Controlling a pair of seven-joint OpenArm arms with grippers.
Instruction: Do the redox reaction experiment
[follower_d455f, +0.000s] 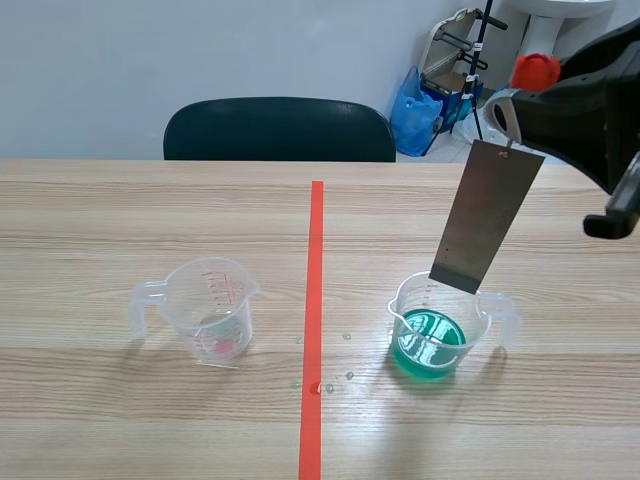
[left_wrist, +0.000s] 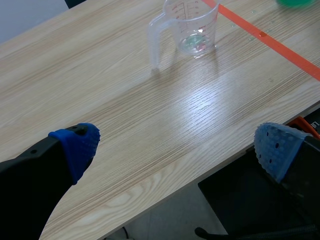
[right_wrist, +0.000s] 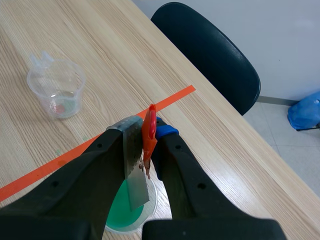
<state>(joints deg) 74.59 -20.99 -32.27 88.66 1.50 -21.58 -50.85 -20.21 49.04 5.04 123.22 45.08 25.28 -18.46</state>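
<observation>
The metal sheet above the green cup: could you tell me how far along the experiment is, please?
Done: green liquid is in the right cup; the left cup looks nearly empty. In hand: the right gripper holds a red clip carrying the metal sheet, its lower edge near that cup's rim, apparently above the liquid. Remaining: dipping the sheet. The left gripper is open.

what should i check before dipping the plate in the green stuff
1. Right fingers shut on the red clip holding the metal plate: ok.
2. Plate hangs over the cup of green liquid: ok.
3. Plate hangs straight: not ok, it tilts in the scene view.
4. That cup stands upright on the table: ok.
5. Left fingers open, well short of the other cup: ok.
6. Plate's lower edge clear of the cup's rim: cannot tell.
</observation>
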